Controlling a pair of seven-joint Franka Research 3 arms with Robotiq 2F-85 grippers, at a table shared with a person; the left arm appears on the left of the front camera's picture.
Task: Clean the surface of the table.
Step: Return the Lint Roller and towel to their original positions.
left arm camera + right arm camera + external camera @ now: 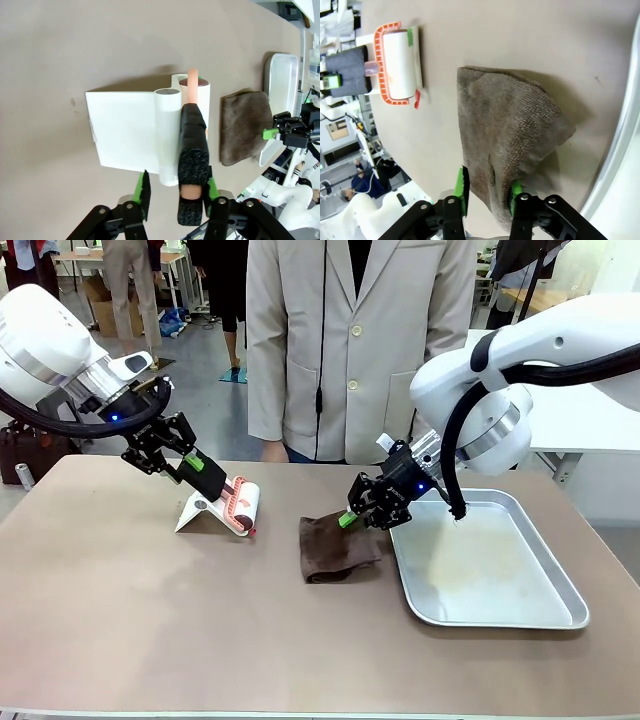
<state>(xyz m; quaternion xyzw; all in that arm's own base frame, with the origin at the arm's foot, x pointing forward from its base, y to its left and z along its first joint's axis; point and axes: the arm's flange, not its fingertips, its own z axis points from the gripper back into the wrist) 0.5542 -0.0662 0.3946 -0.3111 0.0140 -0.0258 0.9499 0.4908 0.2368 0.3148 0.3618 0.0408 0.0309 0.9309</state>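
Table surface (150,620), taupe-brown and matte, spans the whole near field under both arms, with a person standing at its far edge. Left of centre the left gripper (207,473) straddles the black foam-wrapped handle (192,150) of a lint roller (243,505) that rests in its white stand (125,130); in the left wrist view the green pads sit either side of the handle with a visible gap on one side, so the jaws read as partly parted and whether the handle is truly held cannot be told. At centre the right gripper (350,517) is at the far right corner of a folded brown cloth (335,548), which lies flat just left of a silver metal tray (560,615); in the right wrist view a fold of cloth sits between the narrowly spaced pads, though a firm pinch cannot be confirmed. Judged step: securing a cleaning tool before wiping. To do it well, the right gripper should bite deep into the fold so the cloth does not slip, then press it flat and sweep in overlapping passes across the bare surface, steering clear of the tray rim and the roller stand.
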